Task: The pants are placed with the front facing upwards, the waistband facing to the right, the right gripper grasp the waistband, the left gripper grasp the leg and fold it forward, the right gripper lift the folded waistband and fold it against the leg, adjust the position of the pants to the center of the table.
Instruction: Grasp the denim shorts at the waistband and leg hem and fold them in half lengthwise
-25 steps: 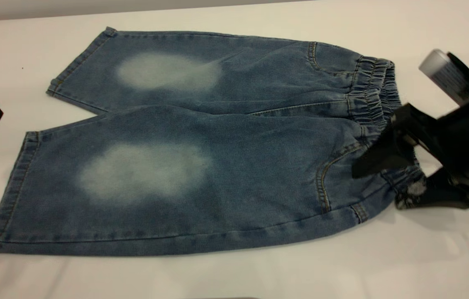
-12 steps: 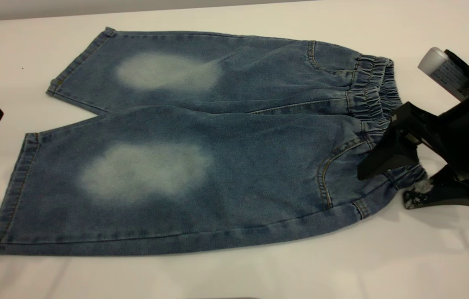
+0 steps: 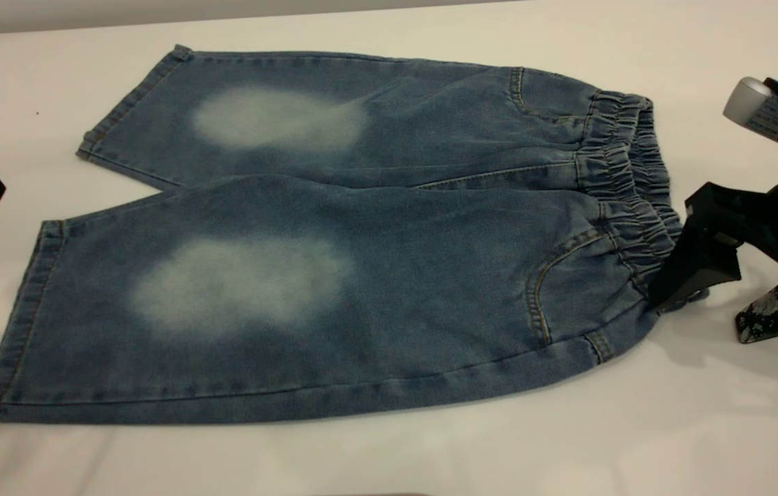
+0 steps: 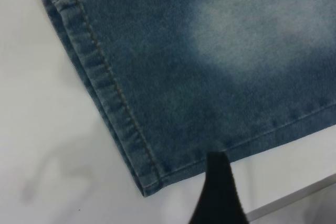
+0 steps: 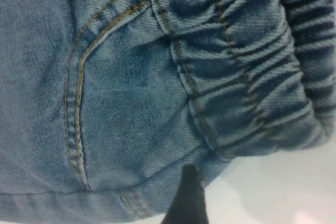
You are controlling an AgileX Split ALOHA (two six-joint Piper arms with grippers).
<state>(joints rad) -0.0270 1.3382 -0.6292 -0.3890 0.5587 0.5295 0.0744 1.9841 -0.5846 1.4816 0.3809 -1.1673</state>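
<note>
The right gripper (image 3: pixel 723 303) stands spread at the near end of the waistband (image 3: pixel 626 186), holding nothing; closing here, it may catch only table (image 3: pixel 389 455)

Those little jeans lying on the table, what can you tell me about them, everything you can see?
The pants are short, wide-legged blue denim with orange stitching and a pale faded oval on each leg. They lie flat, unfolded, front up on the white table, legs toward the left, the gathered elastic waistband toward the right. Curved pocket seams sit near the waist. The right gripper is open, one finger at the waistband's near corner; whether it touches is unclear. The left gripper hovers near a leg hem.
</note>
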